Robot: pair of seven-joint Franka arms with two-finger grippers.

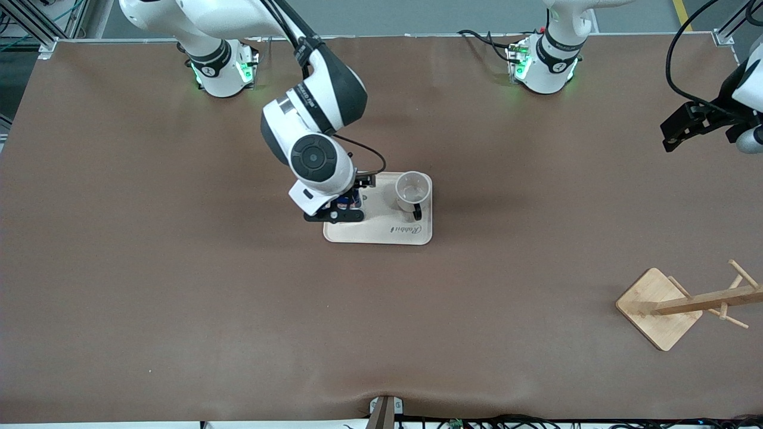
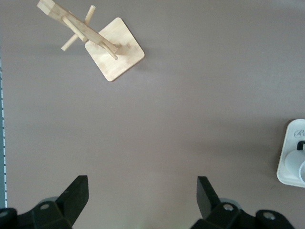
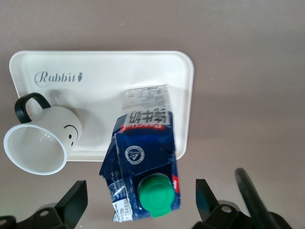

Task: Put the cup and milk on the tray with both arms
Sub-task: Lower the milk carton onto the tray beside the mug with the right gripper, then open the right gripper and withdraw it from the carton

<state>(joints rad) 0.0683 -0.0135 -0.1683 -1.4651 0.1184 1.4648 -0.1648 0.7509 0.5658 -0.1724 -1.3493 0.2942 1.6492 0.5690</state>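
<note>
Right gripper (image 3: 138, 200) spread apart around milk (image 3: 143, 162), carton standing on tray (image 3: 100, 71) beside cup (image 3: 45, 143). Left gripper (image 2: 140, 198) spread, empty, waiting. Release step; next: lift clear.

Open left claw (image 2: 139, 202) over bare table (image 2: 190, 119), wooden rack (image 2: 102, 45), tray (image 2: 291, 160) corner

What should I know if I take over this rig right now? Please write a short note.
Right claw: open, over the milk, which stands on the tray; not gripping it.
Left claw: open, empty, waiting over bare table at the left arm's end, near the wooden rack.
Cup: upright on the tray, beside the milk.
Done: both things are on the tray.
Left: probably only to lift the right arm away.
</note>
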